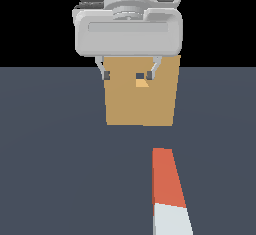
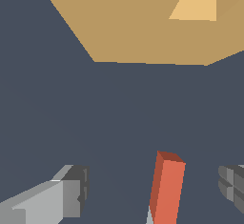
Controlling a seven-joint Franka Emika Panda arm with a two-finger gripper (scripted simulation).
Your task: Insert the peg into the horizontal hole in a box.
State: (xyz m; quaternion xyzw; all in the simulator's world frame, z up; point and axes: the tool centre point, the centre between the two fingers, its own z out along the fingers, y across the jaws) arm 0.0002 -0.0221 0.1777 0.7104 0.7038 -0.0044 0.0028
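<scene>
The peg (image 1: 167,191) lies flat on the dark floor, its orange-red half pointing toward the box and its white half nearer the exterior camera. The tan box (image 1: 142,99) stands beyond it, with the small square hole (image 1: 142,82) in the face turned toward the peg. My gripper (image 1: 128,75) hangs open, raised off the floor, and overlaps the box's upper part in this view; nothing is between its fingers. In the wrist view the peg's orange-red end (image 2: 167,189) shows below and between the two fingers (image 2: 71,189), and the box (image 2: 143,32) and hole (image 2: 198,4) lie farther off.
A flat dark grey floor (image 1: 55,154) surrounds the box and the peg. No other objects show in either view.
</scene>
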